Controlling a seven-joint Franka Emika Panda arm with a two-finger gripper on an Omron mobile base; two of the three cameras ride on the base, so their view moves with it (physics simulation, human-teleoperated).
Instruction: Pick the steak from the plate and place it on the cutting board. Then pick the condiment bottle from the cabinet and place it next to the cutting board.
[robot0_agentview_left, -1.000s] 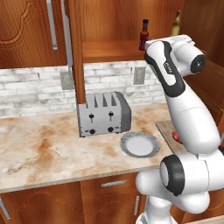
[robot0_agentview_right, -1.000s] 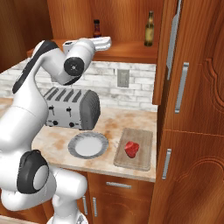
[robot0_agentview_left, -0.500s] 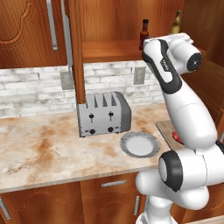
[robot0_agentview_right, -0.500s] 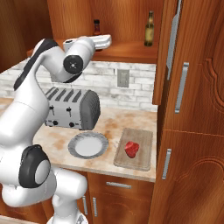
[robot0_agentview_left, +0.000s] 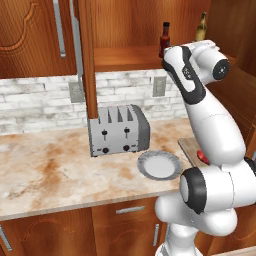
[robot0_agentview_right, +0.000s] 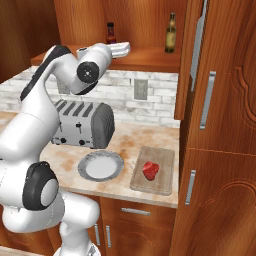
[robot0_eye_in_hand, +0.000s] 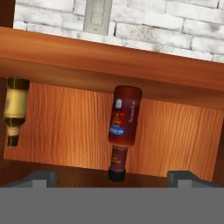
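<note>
The steak (robot0_agentview_right: 150, 170) lies on the cutting board (robot0_agentview_right: 162, 184), right of the bare plate (robot0_agentview_right: 101, 175). In the left base view the plate (robot0_agentview_left: 160, 165) lies in front of the toaster, and the arm covers most of the steak (robot0_agentview_left: 202, 157) and the cutting board (robot0_agentview_left: 187, 144). The condiment bottle (robot0_agentview_right: 111, 33) stands on the cabinet's open shelf (robot0_agentview_right: 150, 59). My gripper (robot0_agentview_right: 121, 48) is raised to shelf height, just right of and in front of that bottle. The hand view is rolled upside down: the condiment bottle (robot0_eye_in_hand: 122, 127) hangs centred ahead of my open gripper (robot0_eye_in_hand: 114, 178), untouched.
A taller olive-green bottle (robot0_agentview_right: 171, 33) stands further right on the same shelf. A silver toaster (robot0_agentview_right: 82, 125) sits on the counter under the shelf. Cabinet doors with long handles (robot0_agentview_right: 207, 100) rise at the right. A wall socket (robot0_agentview_right: 141, 89) is on the brick backsplash.
The hand has edged slightly closer to the shelf and the condiment bottle. Its jaws stay wide, and the steak, plate and board have not moved.
</note>
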